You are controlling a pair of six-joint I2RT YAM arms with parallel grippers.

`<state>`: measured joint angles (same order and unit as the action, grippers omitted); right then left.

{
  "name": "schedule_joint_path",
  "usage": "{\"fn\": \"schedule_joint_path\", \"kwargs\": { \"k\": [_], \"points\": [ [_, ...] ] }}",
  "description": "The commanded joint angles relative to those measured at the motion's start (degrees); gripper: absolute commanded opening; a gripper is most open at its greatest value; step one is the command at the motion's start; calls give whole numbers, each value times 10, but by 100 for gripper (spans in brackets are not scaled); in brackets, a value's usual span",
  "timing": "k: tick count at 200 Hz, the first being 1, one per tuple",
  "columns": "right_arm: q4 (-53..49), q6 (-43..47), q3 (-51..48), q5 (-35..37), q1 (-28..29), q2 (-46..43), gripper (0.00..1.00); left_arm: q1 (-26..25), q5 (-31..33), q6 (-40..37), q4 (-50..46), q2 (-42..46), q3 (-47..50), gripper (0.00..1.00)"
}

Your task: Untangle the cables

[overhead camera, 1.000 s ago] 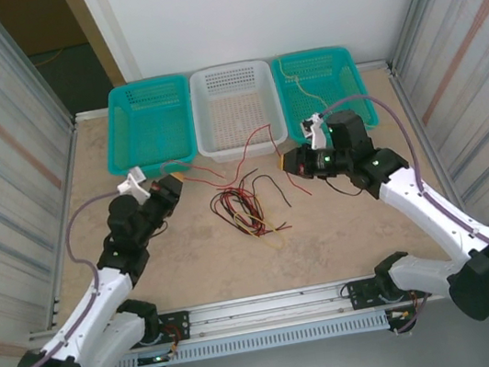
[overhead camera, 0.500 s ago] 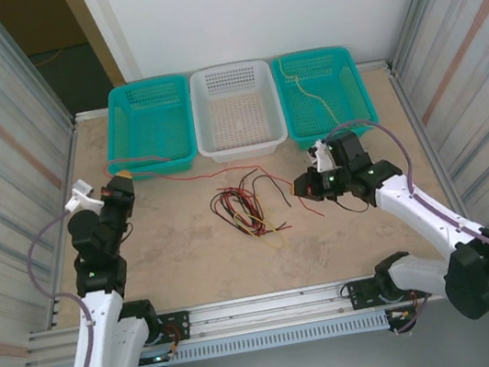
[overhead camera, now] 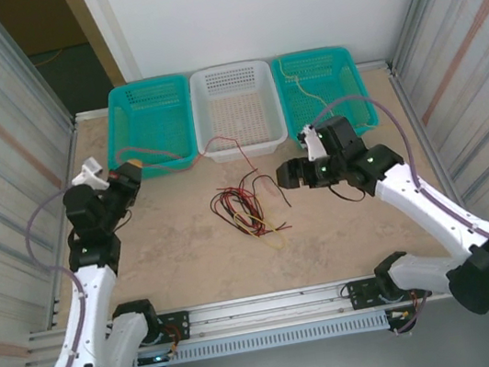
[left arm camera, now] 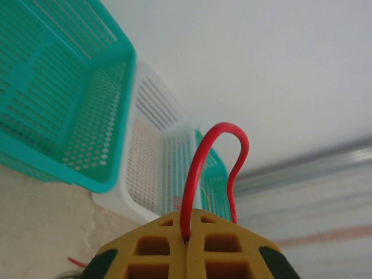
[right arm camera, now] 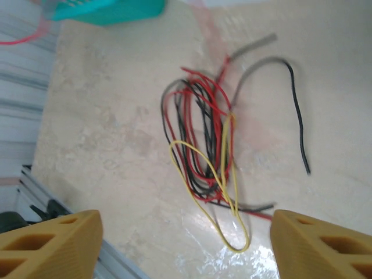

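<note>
Left gripper (left arm camera: 187, 235) is clenched on a red cable (left arm camera: 196, 168), with a loop sticking up past the fingers. It sits well left of the white basket (overhead camera: 238, 110), on the near side. Right gripper (right arm camera: 186, 221) has its fingers wide apart and empty, hovering near-right of the white basket over the bundle (right arm camera: 200, 145). The bundle lies on the table on the near side of the white basket, red, black and yellow strands crossing each other. Cannot tell whether the held cable's far end is free of it.

Risks:
- Nothing pins the bundle. If left pulls and the red cable is snagged, the whole bundle drags and the knot tightens.
- Thin wire in a small pinch is likely to slip out under tension.
- Right closing from here would probably catch nothing.
- A red strand (overhead camera: 236, 144) lies against the white basket's front wall and could hook there.
</note>
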<state>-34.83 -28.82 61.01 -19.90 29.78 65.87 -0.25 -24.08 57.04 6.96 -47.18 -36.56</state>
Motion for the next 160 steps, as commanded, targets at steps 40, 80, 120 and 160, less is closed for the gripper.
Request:
{"fn": "schedule_joint_path", "kwargs": {
  "k": [40, 80, 120, 160],
  "points": [
    [22, 83, 185, 57, 124, 105, 74, -113, -82, -113, -33, -59, -111, 0],
    [29, 111, 273, 5, 143, 183, 66, -147, -82, -132, -49, -88, -137, 0],
    [31, 115, 285, -21, 143, 208, 42, -167, -81, -123, -19, -96, -126, 0],
    [25, 115, 279, -9, 141, 219, 14, -169, -91, -130, -25, -103, -129, 0]
  ]
}}
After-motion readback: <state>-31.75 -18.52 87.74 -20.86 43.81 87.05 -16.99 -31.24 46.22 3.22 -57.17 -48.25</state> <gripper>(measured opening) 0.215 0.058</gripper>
